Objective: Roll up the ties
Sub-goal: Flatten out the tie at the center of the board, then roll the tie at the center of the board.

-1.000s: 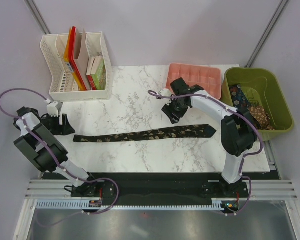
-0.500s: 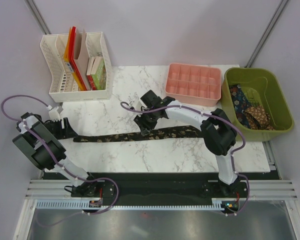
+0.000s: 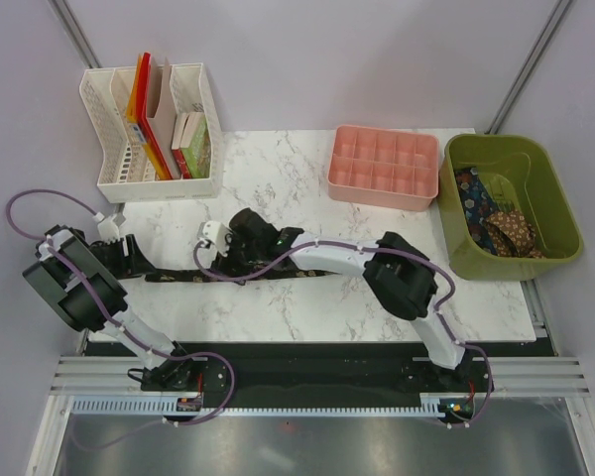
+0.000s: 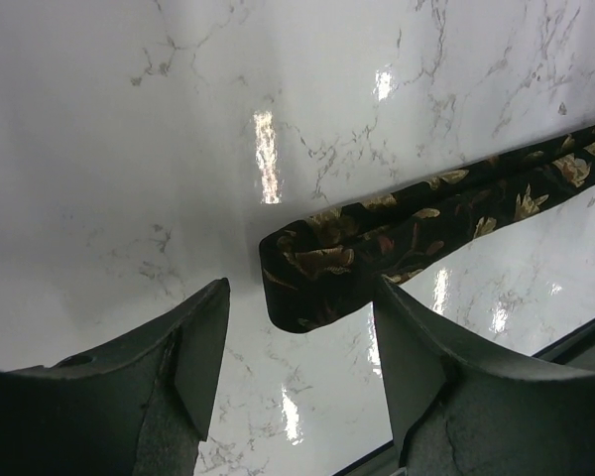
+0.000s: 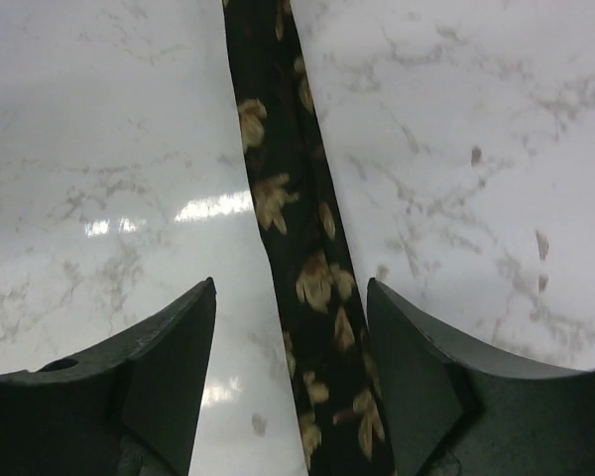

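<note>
A dark tie [image 3: 176, 275] with a gold-brown floral pattern lies flat, left to right, across the marble table [image 3: 278, 188]. My left gripper [image 3: 132, 257] is open at the tie's narrow left end. In the left wrist view the tie's end [image 4: 322, 263] lies just ahead of and between the open fingers of that gripper [image 4: 299, 294]. My right gripper [image 3: 228, 260] is open over the tie's left part. In the right wrist view the tie [image 5: 312, 278] runs lengthwise between the spread fingers of that gripper [image 5: 290, 290]. The right arm hides the tie's wide right end.
A green bin [image 3: 555, 193] at the right edge holds more patterned ties [image 3: 498, 216]. A pink compartment tray [image 3: 384, 167] stands beside it. A white file organizer [image 3: 151, 129] with books stands at the back left.
My right gripper has swept left along the tie from near its wide right end to its left part. My left gripper has moved slightly towards the tie's narrow end.
</note>
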You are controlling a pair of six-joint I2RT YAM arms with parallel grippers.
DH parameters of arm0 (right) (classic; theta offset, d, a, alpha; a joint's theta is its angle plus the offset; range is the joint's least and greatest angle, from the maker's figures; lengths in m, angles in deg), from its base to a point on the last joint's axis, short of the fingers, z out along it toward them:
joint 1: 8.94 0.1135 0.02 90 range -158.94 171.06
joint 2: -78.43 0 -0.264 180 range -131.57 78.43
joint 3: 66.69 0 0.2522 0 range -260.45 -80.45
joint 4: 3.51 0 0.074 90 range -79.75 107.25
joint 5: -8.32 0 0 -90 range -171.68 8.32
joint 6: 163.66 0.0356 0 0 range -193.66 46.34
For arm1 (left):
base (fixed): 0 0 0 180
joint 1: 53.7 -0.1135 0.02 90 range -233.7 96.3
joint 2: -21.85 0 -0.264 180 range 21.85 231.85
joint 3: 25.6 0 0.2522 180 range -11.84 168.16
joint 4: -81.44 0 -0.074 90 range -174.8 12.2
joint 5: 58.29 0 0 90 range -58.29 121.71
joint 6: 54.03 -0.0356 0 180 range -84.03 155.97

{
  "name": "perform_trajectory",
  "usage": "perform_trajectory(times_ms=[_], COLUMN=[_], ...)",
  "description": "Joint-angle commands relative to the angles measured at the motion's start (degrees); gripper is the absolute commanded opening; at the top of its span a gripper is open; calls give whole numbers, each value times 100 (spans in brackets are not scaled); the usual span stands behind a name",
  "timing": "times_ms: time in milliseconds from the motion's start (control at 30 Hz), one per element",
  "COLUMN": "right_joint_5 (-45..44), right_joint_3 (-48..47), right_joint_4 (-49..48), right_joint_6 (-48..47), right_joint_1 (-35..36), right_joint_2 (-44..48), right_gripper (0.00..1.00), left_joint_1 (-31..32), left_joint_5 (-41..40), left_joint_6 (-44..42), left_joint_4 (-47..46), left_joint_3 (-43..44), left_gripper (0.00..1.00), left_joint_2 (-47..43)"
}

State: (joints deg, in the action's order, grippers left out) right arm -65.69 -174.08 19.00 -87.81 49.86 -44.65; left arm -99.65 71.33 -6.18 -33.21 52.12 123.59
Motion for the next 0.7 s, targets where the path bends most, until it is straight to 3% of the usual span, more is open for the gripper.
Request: perform_trajectory(times_ms=[0, 667], right_joint_5=[-105, -237], right_joint_3=[-718, -1536], right_joint_4=[-533, -831], right_joint_6=[-650, -519], right_joint_1=[245, 395], right_joint_2=[-724, -1727], right_gripper=[69, 69], left_joint_1=[-45, -45], left_joint_5=[134, 336], left_joint_6=[383, 330], left_joint_4=[-255, -246], left_joint_3=[-50, -262], left_gripper=[66, 66], left_joint_2=[-83, -268])
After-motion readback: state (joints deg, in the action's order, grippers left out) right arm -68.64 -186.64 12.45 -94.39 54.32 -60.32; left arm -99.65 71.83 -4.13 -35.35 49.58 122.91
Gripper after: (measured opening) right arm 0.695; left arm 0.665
